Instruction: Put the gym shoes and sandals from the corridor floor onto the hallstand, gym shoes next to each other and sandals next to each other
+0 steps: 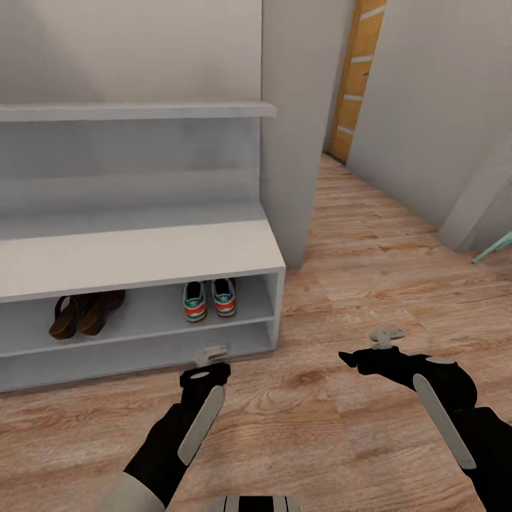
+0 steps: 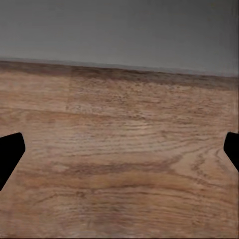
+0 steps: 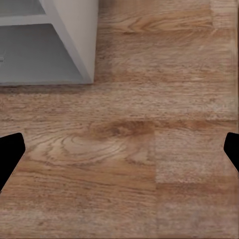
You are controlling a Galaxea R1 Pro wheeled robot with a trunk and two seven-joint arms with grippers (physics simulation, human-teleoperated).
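on the upper open shelf of the white shoe rack (image 1: 142,259): white sneakers (image 1: 210,298) with green side stripes and red-orange heels, side by side, heels outward, near the right end. further left on the same shelf, brown sandals (image 1: 85,313) with dark straps, close together, toes angled inward. no readable brand or writing on either pair. over bare wood floor (image 1: 341,299) in front of the rack: left gripper (image 1: 212,352), fingers spread wide apart, holding nothing. right gripper (image 1: 386,338) further right, likewise wide open and empty.
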